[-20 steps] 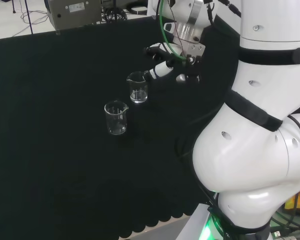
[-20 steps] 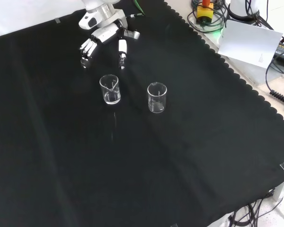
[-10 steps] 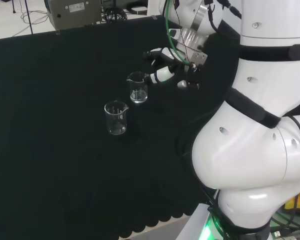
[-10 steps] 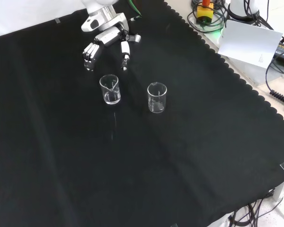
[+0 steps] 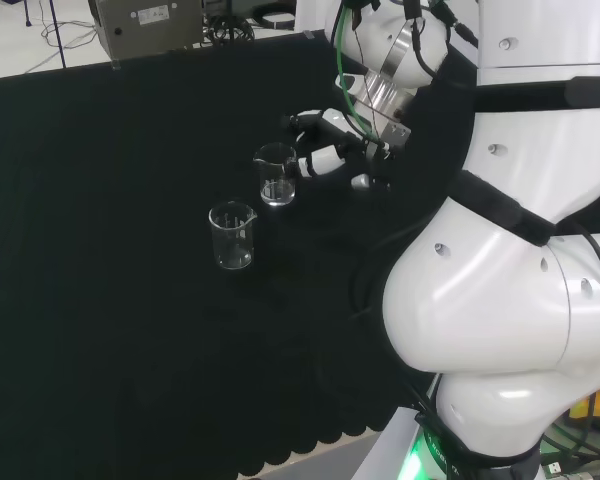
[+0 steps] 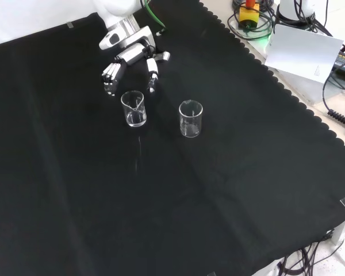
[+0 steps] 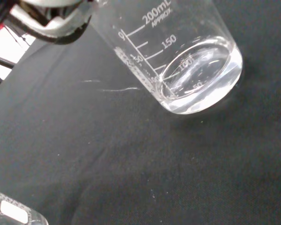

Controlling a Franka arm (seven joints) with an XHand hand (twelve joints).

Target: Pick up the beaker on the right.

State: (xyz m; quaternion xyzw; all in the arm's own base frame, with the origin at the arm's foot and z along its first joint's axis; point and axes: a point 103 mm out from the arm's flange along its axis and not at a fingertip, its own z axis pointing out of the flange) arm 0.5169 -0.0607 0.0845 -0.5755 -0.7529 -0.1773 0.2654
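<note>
Hand [image 6: 129, 57] low over the counter [image 6: 218, 195], fingers [image 6: 110, 73] and thumb [image 6: 152, 73] spread apart and angled down, nothing between them. It sits just behind the nearer beaker [image 6: 133, 108] in the front view, the fingertips to either side of the rim's far edge but apart from the glass; in the head view the hand [image 5: 330, 150] lies just right of that beaker [image 5: 276, 174], thumb tip near the rim. The spread looks like a pre-grasp: an opening wide enough to straddle the wall, palm facing the glass, so the fingers can come round it from the arm's side. This beaker is the right-hand one of the two in the head view, which fits the task's wording; in the front view it is the left one, so the sentence's "right" is best read from the arm's side. The other beaker [image 6: 190, 118] stands well apart, upright, clear of the approach path. The target holds some clear liquid, the other appears empty, both upright on the cloth. Wrist view: the target's base [image 7: 201, 79] and graduated wall close and large, a blurred bit of the hand [image 7: 51, 21] beside it, a corner of the second beaker [image 7: 14, 213] cut off at the edge. Hard to judge: whether any fingertip already brushes the glass, since clear walls vanish against the black cloth; the palm itself is turned away in both wide views; arm links [image 5: 500, 300] cover the counter behind the hand in the head view.
</note>
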